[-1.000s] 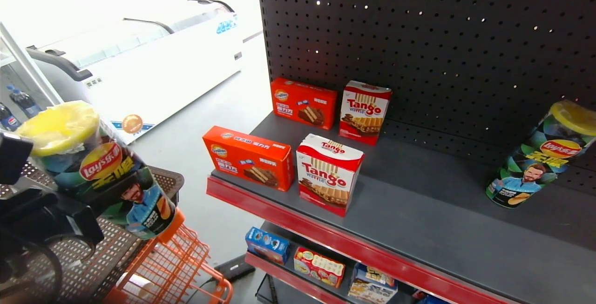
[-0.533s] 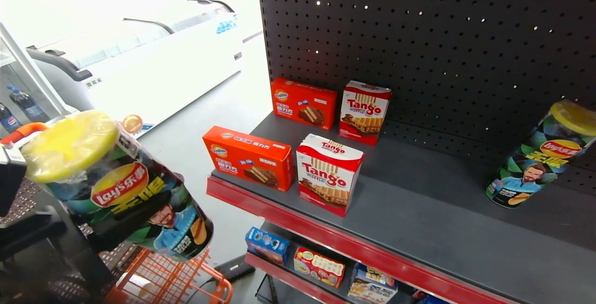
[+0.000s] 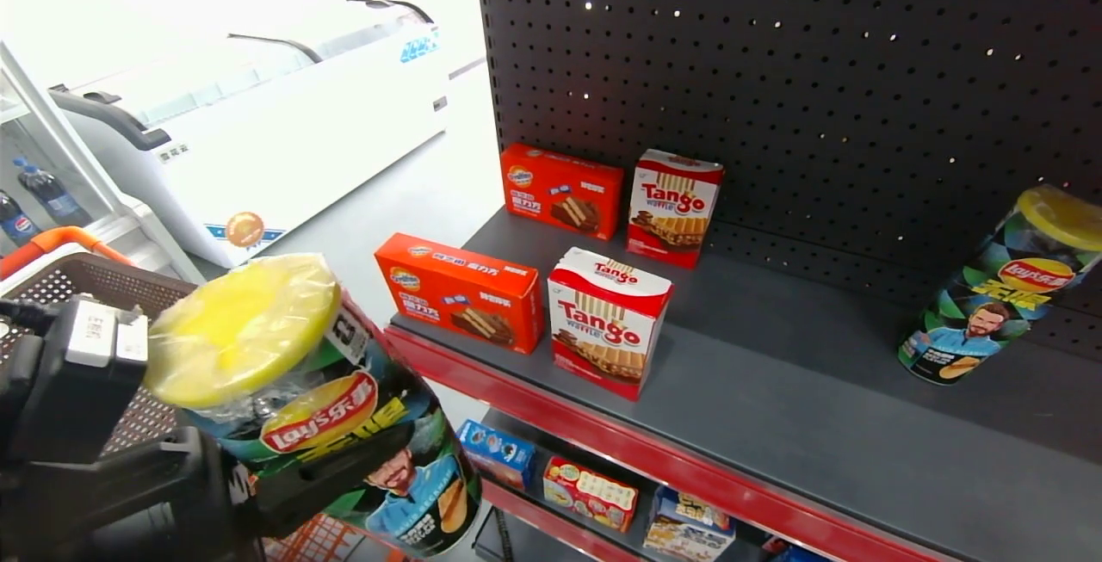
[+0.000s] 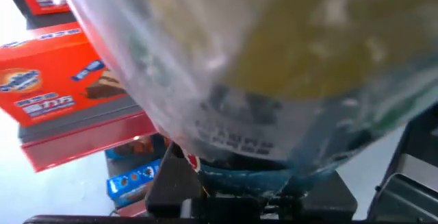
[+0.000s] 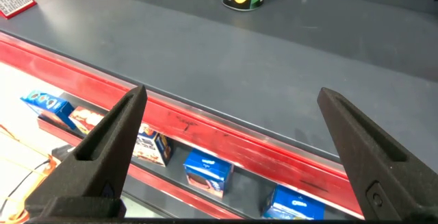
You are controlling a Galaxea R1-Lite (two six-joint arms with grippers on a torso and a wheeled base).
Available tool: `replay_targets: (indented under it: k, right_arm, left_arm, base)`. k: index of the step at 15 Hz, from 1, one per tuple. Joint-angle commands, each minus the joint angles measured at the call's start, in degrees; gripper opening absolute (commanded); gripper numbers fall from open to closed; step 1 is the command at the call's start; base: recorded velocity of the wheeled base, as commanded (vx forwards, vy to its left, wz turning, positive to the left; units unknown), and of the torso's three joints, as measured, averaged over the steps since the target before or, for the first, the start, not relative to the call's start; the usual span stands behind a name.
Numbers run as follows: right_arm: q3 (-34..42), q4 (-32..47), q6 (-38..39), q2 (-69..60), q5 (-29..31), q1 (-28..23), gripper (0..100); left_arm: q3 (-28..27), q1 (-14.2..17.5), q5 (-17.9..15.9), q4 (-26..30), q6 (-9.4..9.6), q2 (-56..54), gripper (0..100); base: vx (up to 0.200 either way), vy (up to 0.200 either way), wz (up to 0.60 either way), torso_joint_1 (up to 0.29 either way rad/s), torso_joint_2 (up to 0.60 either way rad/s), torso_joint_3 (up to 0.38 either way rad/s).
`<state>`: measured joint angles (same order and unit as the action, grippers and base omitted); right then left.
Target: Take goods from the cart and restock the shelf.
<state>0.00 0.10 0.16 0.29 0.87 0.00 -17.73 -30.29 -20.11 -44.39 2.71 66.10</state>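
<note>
Left claw (image 3: 293, 480) | you are clenching the chip can (image 3: 284, 373) at lower left of the frame, beside the cart (image 3: 52, 278) and tilted toward the shelf (image 3: 775, 407) – likely for placing | right claw (image 5: 233, 148) is hanging spread wide – holding nothing.

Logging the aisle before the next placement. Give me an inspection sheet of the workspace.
surface: grey shelf, red front edge, mostly bare.
job's things: chip can in left hand, between cart and shelf; second chip can at shelf's back right.
clutter: two orange boxes, two red-and-white boxes on shelf's left.
hands: left hand shut on chip can; right hand open over shelf's front edge.
cables: thin dark one by the cart.
surroundings: pegboard behind, white freezer, snack boxes on lower shelf.
</note>
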Motion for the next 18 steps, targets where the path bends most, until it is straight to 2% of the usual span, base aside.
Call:
replay_targets:
  k: [1, 3, 4, 5, 9, 14, 18]
  right_arm:
    - [0.0, 0.08, -0.16, 0.06, -0.34, 0.0, 100]
    - [0.0, -0.01, -0.07, 0.06, -0.25, 0.0, 100]
    - [0.0, -0.01, 0.02, 0.06, -0.25, 0.0, 100]
    - [0.0, -0.01, -0.07, 0.06, -0.34, 0.0, 100]
    - [0.0, -0.01, -0.07, 0.06, -0.34, 0.0, 100]
    - [0.0, -0.01, -0.07, 0.06, -0.34, 0.0, 100]
    - [0.0, -0.01, -0.07, 0.06, -0.34, 0.0, 100]
  left_arm:
    - [-0.91, -2.75, -0.1, -0.09, -0.07, 2.81, 0]
    - [-1.7, -3.98, -0.72, -0.17, 0.02, 4.22, 0]
    - [-3.28, -5.65, -2.3, -2.11, 0.02, 7.73, 0]
    - [-4.69, -7.06, -2.3, -2.37, 0.02, 9.22, 0]
    - [-8.82, -9.26, -4.14, -2.55, 0.11, 13.36, 0]
    - [-9.61, -13.12, -4.49, -3.78, 0.11, 15.73, 0]
    - [-9.43, -13.39, -4.49, -3.78, 0.11, 15.64, 0]
  base:
    - [0.0, 0.0, 0.0, 0.0, 0.0, 0.0]
    - [0.0, 0.0, 0.0, 0.0, 0.0, 0.0]
    - [0.0, 0.0, 0.0, 0.0, 0.0, 0.0]
    - [0.0, 0.0, 0.0, 0.0, 0.0, 0.0]
    - [0.0, 0.0, 0.0, 0.0, 0.0, 0.0]
    - [0.0, 0.0, 0.0, 0.0, 0.0, 0.0]
    - [0.0, 0.0, 0.0, 0.0, 0.0, 0.0]
